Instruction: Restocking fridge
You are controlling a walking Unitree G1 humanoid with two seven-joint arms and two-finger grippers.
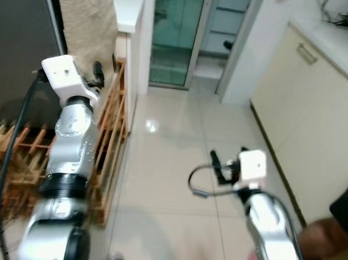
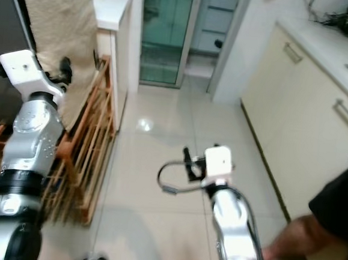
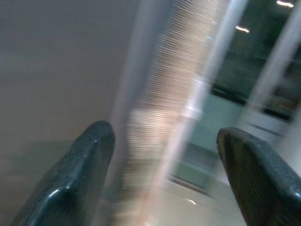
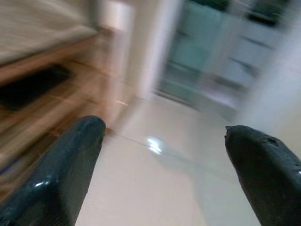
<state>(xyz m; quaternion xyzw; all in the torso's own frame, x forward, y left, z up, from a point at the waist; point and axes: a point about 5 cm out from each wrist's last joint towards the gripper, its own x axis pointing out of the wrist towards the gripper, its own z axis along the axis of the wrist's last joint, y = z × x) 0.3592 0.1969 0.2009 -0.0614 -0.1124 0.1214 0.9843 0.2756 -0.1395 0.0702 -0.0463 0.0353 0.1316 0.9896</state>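
The dark grey fridge door (image 1: pixel 12 45) stands at the far left. My left arm is raised beside it, and its gripper (image 1: pixel 98 71) points toward the hanging burlap cloth (image 1: pixel 86 21). The left wrist view shows that gripper (image 3: pixel 164 136) open, with nothing between the fingers (image 3: pixel 89 155) and the picture blurred. My right gripper (image 1: pixel 218 163) hangs low over the tiled floor (image 1: pixel 171 166) in the middle of the room. It is open and empty in the right wrist view (image 4: pixel 164 141). I see no item for the fridge.
A wooden rack (image 1: pixel 110 137) runs along the left, below a white counter (image 1: pixel 129 6). Cream cabinets (image 1: pixel 319 129) line the right side. A person's leg (image 1: pixel 335 227) is at the lower right. A glass door (image 1: pixel 175 34) stands straight ahead.
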